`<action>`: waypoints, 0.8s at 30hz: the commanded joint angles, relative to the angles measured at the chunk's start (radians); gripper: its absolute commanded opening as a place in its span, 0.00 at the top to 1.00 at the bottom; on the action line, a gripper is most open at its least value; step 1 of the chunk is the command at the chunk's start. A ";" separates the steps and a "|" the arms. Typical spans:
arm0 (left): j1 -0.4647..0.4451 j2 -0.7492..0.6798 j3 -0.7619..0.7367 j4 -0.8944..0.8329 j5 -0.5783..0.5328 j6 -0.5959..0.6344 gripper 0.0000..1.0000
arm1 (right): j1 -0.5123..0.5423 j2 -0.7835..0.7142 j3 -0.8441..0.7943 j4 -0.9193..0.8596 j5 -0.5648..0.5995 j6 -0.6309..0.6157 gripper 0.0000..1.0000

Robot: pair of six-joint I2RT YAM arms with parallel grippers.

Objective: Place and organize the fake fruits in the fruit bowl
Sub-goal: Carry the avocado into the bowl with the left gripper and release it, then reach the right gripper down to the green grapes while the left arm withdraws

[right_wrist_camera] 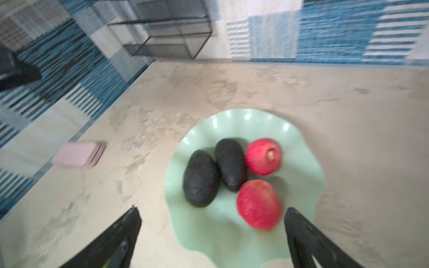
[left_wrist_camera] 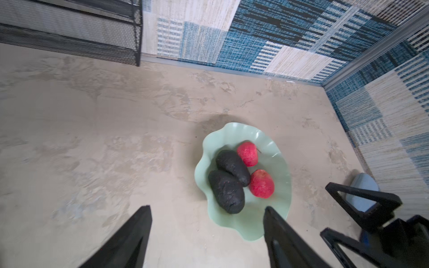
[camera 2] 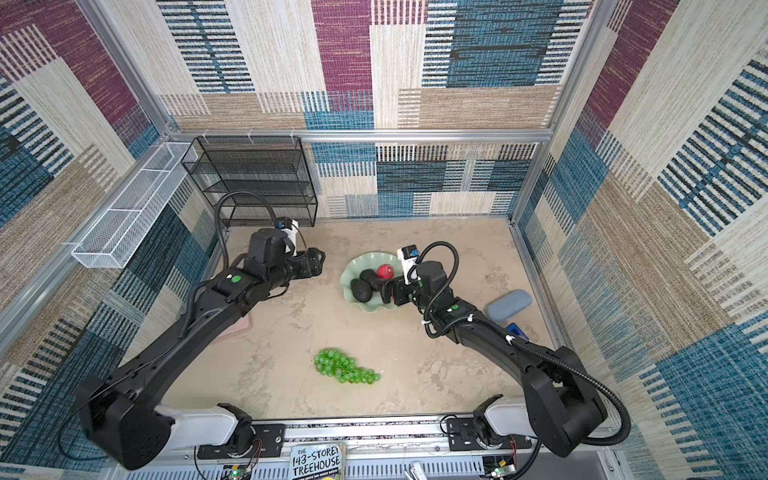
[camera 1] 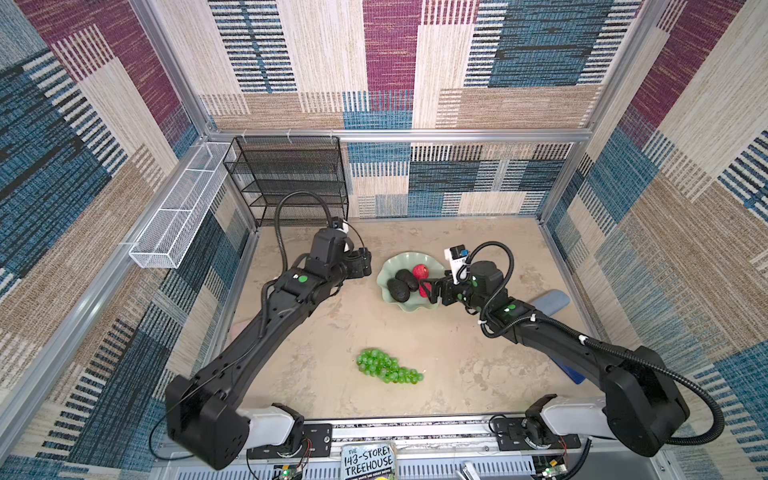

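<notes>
— Left to place?

— Only grapes [camera 1: 388, 365], well clear of bowl [camera 1: 386, 266], on its near side. Inside already: avocados [left_wrist_camera: 226, 192] and apples [left_wrist_camera: 261, 183], bunched together mid-bowl.

— Hands free?

— Both. Near bowl's left rim, left gripper [left_wrist_camera: 206, 207], fingers spread, nothing between. Over bowl's right rim, right gripper [right_wrist_camera: 211, 208], fingers wide, empty, just short of the nearer apple.

— Feel of the bunch?

— Probably light. Glossy, so likely slick (plastic, by the look). Loose-jointed too, most likely: apt to sag and swing rather than lift stiff.

— Where to grip?

— Across the thick end or mid-bunch, fingers wide around several beads at once. Not the thin tail; too easy to pinch one bead and slip off.

— Room in bowl?

— Bare floor along the near rim; enough, probably, for the bunch laid beside the cluster.
</notes>
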 commanded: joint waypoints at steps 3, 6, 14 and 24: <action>0.045 -0.205 -0.212 0.047 -0.146 0.029 0.15 | 0.183 0.047 -0.020 0.060 -0.073 -0.116 0.02; 0.074 -0.305 -0.317 0.011 -0.180 -0.033 0.14 | 0.268 0.072 -0.066 0.112 -0.092 -0.152 0.03; 0.150 -0.461 -0.448 -0.062 -0.157 -0.133 0.13 | 0.378 0.181 -0.091 0.171 -0.122 -0.243 0.03; 0.187 -0.485 -0.468 -0.068 -0.128 -0.146 0.13 | 0.444 0.335 -0.025 0.224 -0.164 -0.247 0.03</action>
